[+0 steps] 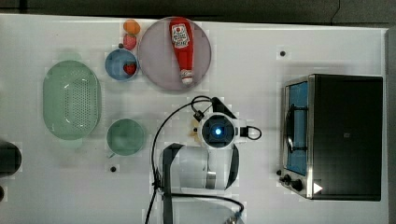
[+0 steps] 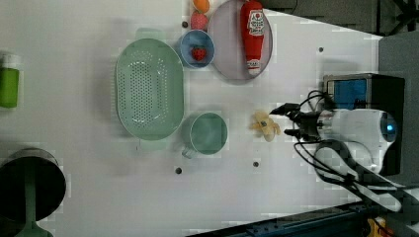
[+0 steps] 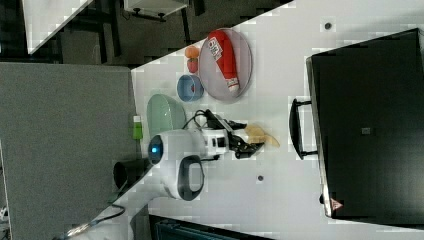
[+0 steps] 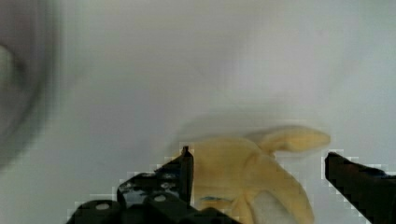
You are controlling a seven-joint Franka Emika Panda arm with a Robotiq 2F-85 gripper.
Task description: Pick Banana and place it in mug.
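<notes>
The banana (image 2: 265, 126), a small pale yellow peeled toy, lies on the white table (image 2: 74, 123) to the left view's right of the mug (image 2: 208, 133). The mug is a round teal cup standing upright with nothing in it, also seen in the top view (image 1: 126, 136). My gripper (image 2: 285, 121) is open just over the banana's right end in the left view. In the wrist view the banana (image 4: 252, 177) lies between my two black fingertips (image 4: 184, 163), which stand apart from it. In the right view the gripper (image 3: 247, 136) hangs beside the banana (image 3: 261, 135). My wrist (image 1: 217, 130) hides most of the banana in the top view.
A pale-green colander (image 1: 71, 100) sits beyond the mug at the top view's left. A blue bowl (image 1: 121, 64) holds a strawberry; a grey plate (image 1: 154, 60) carries a ketchup bottle (image 1: 182, 46). A toaster oven (image 1: 341, 135) stands at the top view's right.
</notes>
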